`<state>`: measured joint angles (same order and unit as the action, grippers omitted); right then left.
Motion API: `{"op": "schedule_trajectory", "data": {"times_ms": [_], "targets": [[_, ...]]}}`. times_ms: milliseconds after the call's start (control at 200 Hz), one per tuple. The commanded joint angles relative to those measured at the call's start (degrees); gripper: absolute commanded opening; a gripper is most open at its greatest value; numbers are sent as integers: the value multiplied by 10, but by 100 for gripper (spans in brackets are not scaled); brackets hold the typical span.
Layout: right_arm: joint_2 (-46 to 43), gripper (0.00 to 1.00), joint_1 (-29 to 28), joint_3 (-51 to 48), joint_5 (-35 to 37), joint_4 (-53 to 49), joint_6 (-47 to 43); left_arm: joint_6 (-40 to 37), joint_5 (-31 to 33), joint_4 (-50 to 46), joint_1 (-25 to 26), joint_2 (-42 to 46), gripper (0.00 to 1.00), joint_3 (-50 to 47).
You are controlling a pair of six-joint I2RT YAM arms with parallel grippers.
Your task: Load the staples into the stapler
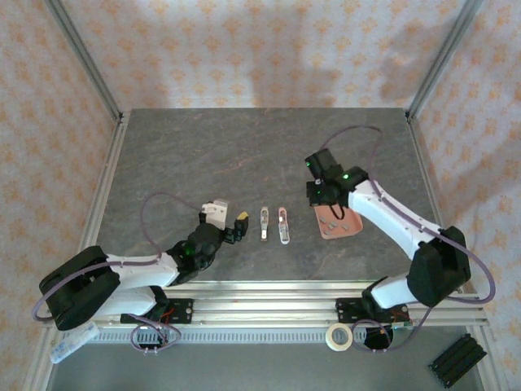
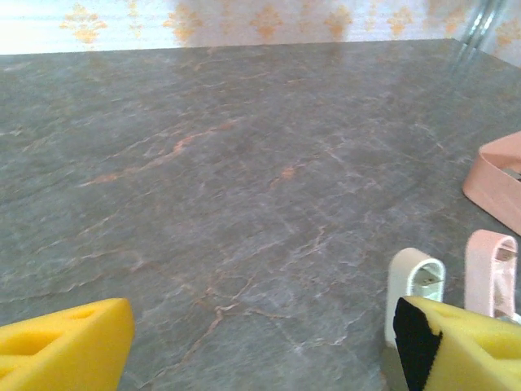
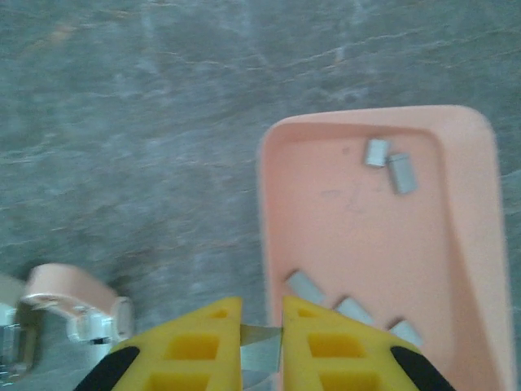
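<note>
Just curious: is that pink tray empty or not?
Not empty: at least five staples lie in the tray.

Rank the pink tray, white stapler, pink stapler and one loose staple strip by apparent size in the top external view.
1. the pink tray, largest.
2. the pink stapler and the white stapler: side by side and nearly alike, so not ranked.
3. the staple strip lying in the tray, smallest by far.

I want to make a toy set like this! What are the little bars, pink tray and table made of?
The staples look like metal: dull grey, faintly shiny. The tray seems plastic: smooth matte salmon pink, rounded moulded corners. The table looks like grey stone or stone-print laminate, with veins.
</note>
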<state>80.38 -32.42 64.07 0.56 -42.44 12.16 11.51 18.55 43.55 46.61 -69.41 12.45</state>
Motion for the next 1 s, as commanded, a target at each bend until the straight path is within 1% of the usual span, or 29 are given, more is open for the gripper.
{"op": "schedule_trajectory", "data": {"times_ms": [0, 115, 185, 295, 420, 586, 711, 846, 996], "targets": [[-22, 16, -61, -21, 63, 40, 111, 41, 23, 20, -9, 32, 85, -23], [-15, 16, -132, -36, 95, 62, 184, 50, 32, -11, -10, 64, 85, -42], [-1, 16, -170, -36, 110, 67, 226, 43, 41, -32, -11, 78, 86, -48], [33, 16, -220, -24, 110, 72, 280, 38, 52, -44, -11, 93, 86, -61], [86, 16, -264, 8, 102, 60, 319, 36, 52, -42, -10, 95, 86, -71], [151, 16, -284, 51, 87, 45, 351, 30, 45, -32, -11, 93, 86, -78], [185, 16, -285, 73, 87, 44, 359, 20, 40, -34, -10, 101, 87, -83], [220, 15, -284, 102, 101, 17, 366, 16, 48, -49, -11, 124, 87, -91], [250, 15, -280, 119, 94, 4, 365, 11, 57, -69, -13, 152, 87, -98]]}}
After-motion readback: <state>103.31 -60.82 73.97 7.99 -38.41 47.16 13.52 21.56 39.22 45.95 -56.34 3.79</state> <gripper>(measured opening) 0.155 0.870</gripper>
